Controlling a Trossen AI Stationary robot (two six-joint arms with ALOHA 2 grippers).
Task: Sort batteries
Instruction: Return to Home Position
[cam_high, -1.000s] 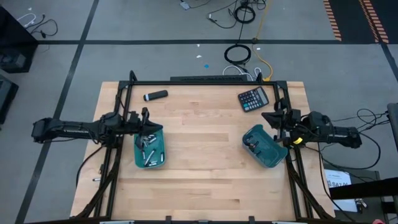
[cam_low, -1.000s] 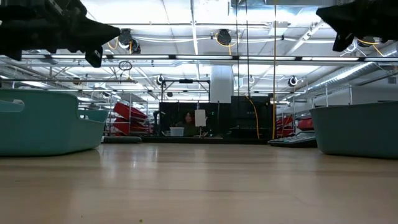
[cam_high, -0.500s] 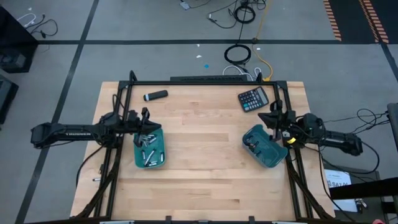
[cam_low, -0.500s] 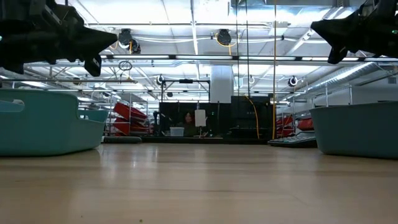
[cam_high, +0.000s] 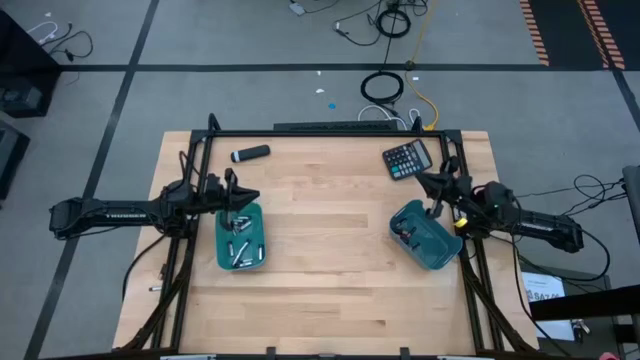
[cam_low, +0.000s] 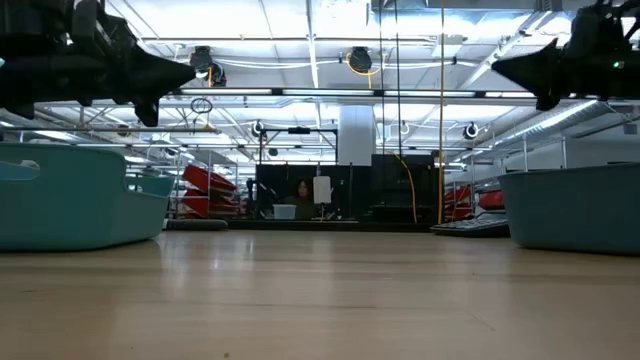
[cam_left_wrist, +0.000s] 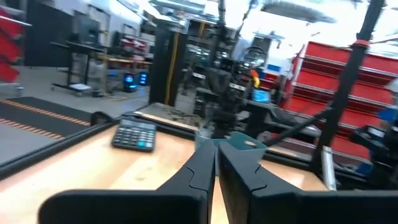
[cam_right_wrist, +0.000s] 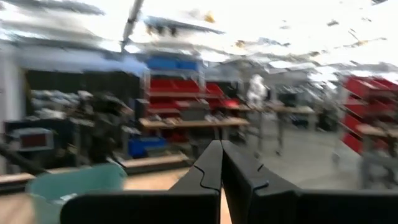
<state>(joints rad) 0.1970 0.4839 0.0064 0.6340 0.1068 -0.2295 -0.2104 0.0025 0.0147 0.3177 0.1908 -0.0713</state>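
Several silvery-grey batteries (cam_high: 238, 238) lie in the left teal bin (cam_high: 222, 250), which stands on the table's left part. A few small dark batteries (cam_high: 403, 232) lie in the right teal bin (cam_high: 436, 250). My left gripper (cam_high: 252, 196) hovers shut over the left bin's far end, pointing level toward the table's right; the low view shows my left gripper (cam_low: 190, 72) high above the table. My right gripper (cam_high: 422, 181) hangs shut above the right bin's far rim, pointing left; the low view also shows my right gripper (cam_low: 497, 68). Nothing shows between either pair of fingers.
A black calculator (cam_high: 407, 158) lies at the far right, close to my right gripper. A black-and-grey marker-like cylinder (cam_high: 250, 153) lies at the far left. Bare wood (cam_high: 325, 230) stretches between the two bins and along the near edge. A dark frame (cam_high: 330, 132) borders the table.
My right gripper has come down and moved toward the table's left, staying near the right bin's far rim. My left gripper has dipped slightly lower over the left bin. Both stayed shut. The bins and batteries have not moved.
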